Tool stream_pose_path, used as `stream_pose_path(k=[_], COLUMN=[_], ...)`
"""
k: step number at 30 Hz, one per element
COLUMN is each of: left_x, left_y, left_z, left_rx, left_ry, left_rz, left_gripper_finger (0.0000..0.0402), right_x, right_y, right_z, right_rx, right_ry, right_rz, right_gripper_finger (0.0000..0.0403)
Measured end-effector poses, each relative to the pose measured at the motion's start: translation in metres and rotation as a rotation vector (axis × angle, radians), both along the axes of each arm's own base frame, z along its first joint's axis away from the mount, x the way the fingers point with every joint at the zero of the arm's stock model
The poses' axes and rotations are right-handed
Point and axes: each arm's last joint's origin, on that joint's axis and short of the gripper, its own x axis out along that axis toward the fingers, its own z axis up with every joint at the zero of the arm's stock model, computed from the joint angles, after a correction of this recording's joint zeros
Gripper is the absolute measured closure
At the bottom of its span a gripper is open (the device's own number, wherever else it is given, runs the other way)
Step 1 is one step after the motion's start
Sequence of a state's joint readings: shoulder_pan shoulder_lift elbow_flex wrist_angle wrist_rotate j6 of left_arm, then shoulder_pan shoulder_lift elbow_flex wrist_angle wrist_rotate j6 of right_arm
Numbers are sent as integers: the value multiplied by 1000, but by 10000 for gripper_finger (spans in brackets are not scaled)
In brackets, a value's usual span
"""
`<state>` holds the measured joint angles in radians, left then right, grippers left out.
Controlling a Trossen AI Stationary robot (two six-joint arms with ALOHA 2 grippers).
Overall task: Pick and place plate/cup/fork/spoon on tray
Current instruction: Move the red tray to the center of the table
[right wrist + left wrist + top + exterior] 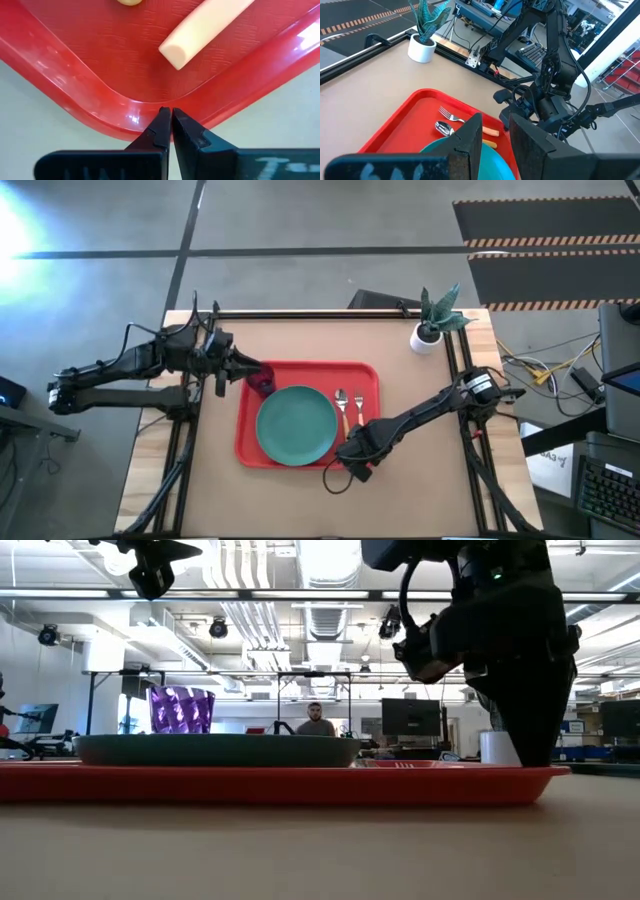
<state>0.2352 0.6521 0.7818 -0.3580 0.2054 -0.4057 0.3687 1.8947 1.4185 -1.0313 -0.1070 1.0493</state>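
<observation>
The red tray (243,430) lies mid-table. On it rest the teal plate (297,425), the purple cup (261,383) standing upright at its far left corner, and the spoon (343,408) beside the fork (360,408) on its right side. My left gripper (243,368) is open, beside and above the cup, holding nothing; its fingers (472,135) are apart in the left wrist view. My right gripper (350,463) is shut and points down at the tray's near right corner (145,107). An orange-tan handle end (200,27) lies just inside that corner. My right gripper's shut fingertips (161,120) stand over the rim of the tray's near right corner, coming from above. I cannot tell whether they touch the rim. In the low view its finger (527,735) reaches down to rim height.
A white pot with a green plant (428,335) stands at the table's far right corner. Bare tabletop lies in front of the tray (300,850) and to its right. A person (316,722) sits in the room beyond the table.
</observation>
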Motion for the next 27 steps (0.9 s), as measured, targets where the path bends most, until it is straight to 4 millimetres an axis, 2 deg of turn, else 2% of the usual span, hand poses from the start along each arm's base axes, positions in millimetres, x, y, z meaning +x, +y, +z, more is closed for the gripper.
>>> stream_pose_path(k=[21,24,27], left_x=[0,0,0], left_y=[0,0,0], left_z=[0,0,0], left_rx=[0,0,0], left_ry=[0,0,0], left_rz=[0,0,0], left_gripper_finger=[322,322,322], right_x=[-7,-7,-6], right_y=[-3,-3,-3], right_z=[-3,0,13], right_rx=[-19,-16,-8], right_ry=[50,41,2], right_rz=[13,0,-17], right_gripper_finger=[394,394,394])
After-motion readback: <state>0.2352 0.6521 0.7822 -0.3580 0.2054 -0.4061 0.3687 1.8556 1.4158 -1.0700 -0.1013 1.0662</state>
